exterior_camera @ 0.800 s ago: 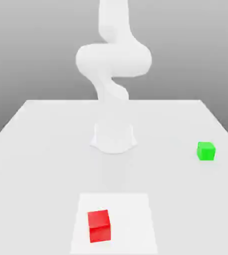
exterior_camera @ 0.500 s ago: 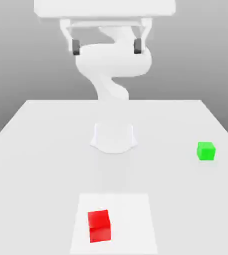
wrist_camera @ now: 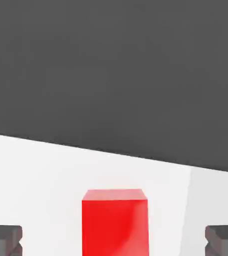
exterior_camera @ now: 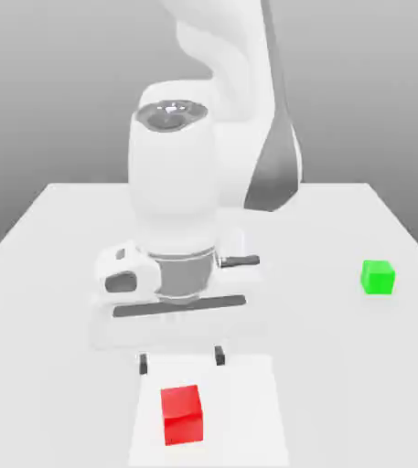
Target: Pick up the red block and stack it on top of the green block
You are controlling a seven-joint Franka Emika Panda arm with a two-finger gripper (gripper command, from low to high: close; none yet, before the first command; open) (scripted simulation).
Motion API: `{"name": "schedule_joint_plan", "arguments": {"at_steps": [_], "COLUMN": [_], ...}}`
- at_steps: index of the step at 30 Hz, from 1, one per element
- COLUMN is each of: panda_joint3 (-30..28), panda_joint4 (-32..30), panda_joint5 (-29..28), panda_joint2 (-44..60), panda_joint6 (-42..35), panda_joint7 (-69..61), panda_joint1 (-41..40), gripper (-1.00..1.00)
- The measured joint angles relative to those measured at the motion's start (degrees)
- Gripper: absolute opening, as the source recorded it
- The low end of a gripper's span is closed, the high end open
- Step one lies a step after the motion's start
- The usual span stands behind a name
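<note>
While the red block (exterior_camera: 181,414) sits untouched near the table's (exterior_camera: 57,274) front edge, the gripper (exterior_camera: 181,358) hovers spread wide — the lift and the stacking on the green block (exterior_camera: 377,276) are all ahead.

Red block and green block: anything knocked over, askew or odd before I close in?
Nothing stands out. The red block sits flat on the lighter square patch of the table, the green block flat and apart at the exterior view's right. The open claw hangs above the red block, not touching.
</note>
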Motion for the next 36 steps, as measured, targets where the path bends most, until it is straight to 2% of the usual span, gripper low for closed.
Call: {"name": "schedule_joint_plan", "arguments": {"at_steps": [4,5,12,17,20,24,28,36], "panda_joint3": [2.1,2.4,2.5,0.6,5.4,12.8,17.2,28.3], "panda_joint4": [1.0,1.2,1.1,-0.3,-2.2,-5.4,-8.6,-15.0], "panda_joint5": [1.8,2.1,2.0,-0.5,0.2,3.1,5.6,8.6], "panda_joint2": [8.3,9.5,9.4,0.4,-3.3,-7.5,-11.6,-19.8], "panda_joint6": [6.8,7.8,7.7,0.1,-1.6,-2.5,-3.3,-4.6], "panda_joint7": [-1.5,-1.8,-1.7,0.1,-2.5,-8.4,-14.3,-24.4], "panda_joint1": [-1.7,-2.0,-2.1,-0.7,2.8,14.4,26.2,43.8], "gripper": [0.00,-1.00,-1.00,-1.00,-1.00,-1.00,-1.00,-1.00]}}
